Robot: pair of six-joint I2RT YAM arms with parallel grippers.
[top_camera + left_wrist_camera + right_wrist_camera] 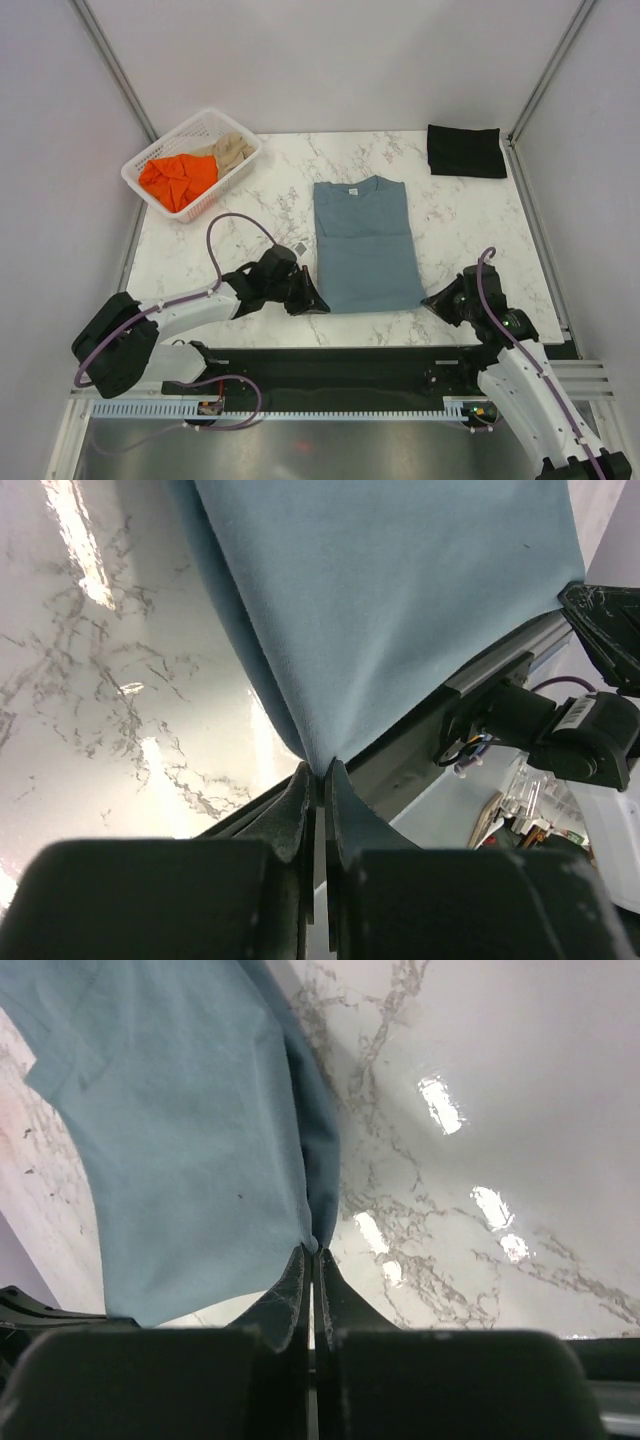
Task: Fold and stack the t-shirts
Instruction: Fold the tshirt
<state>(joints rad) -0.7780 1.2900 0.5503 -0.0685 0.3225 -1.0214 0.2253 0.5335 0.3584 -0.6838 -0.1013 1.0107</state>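
Left end effector (pixel 312 298) and right end effector (pixel 435 299) are each pinching shut on a near hem corner of the blue-grey t-shirt (pixel 365 240), lying mid worktop (pixel 480 230); I'm judging both need lifting evenly, carrying the hem far.

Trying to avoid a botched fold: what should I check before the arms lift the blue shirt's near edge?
1. Left gripper shut on the blue shirt's near left corner: ok.
2. Right gripper shut on its near right corner: ok.
3. Blue shirt lying flat, sides folded in: ok.
4. Black shirt and basket lie apart from it: ok.
5. All cloth layers caught in each gripper: cannot tell.
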